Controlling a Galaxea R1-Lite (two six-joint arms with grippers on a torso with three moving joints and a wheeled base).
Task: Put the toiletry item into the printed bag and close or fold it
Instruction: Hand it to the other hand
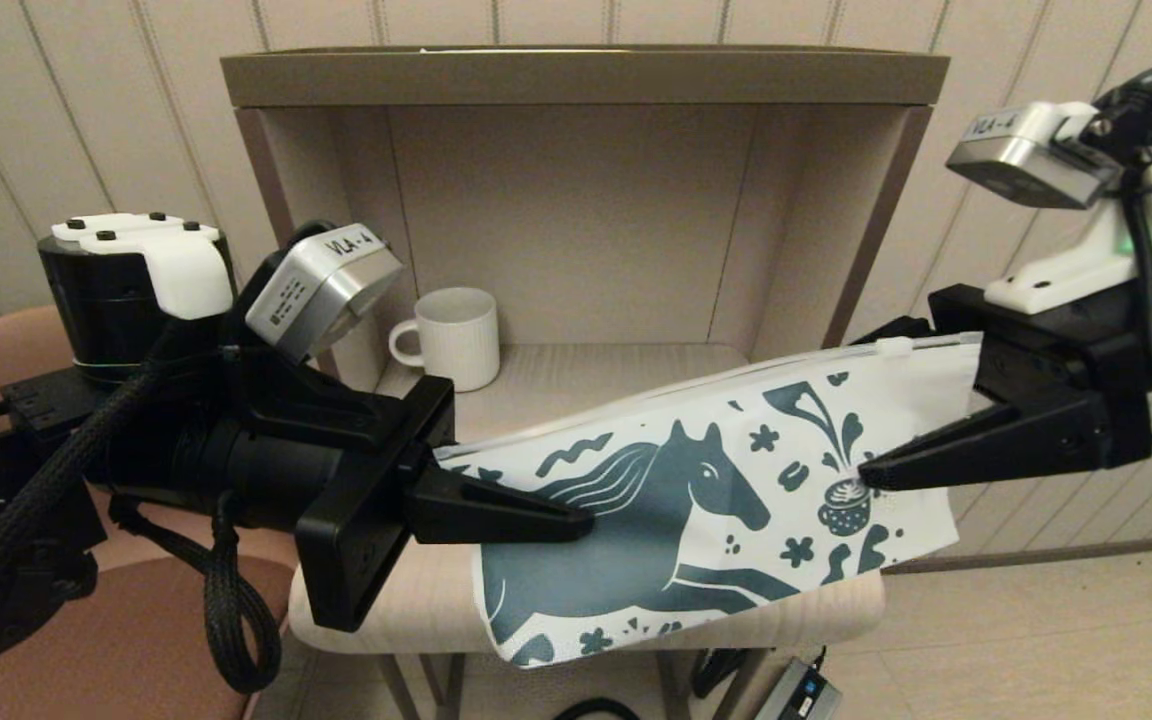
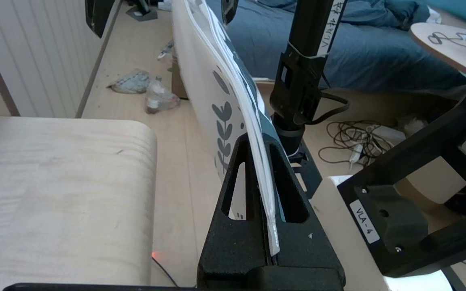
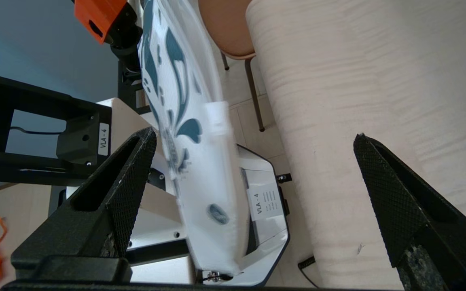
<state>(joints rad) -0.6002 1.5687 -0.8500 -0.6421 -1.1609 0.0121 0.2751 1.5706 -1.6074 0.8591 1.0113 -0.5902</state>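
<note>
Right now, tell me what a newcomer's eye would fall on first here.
The printed bag, white with a dark teal horse, hangs stretched above the front of the pale wooden shelf. The left gripper is shut on its left end, while the right gripper stands open around its right end. Behind, a white ribbed mug sits in the shelf's alcove.

Printed bag [image 1: 696, 500] contents hidden; toiletry item unseen.

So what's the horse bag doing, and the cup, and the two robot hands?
printed bag: held up off the table, sagging at an angle, pinched at one end.
left gripper: shut on the printed bag's edge.
right gripper: open, fingers either side of the bag's other end.
white mug: upright on the table, handle to the left.
</note>
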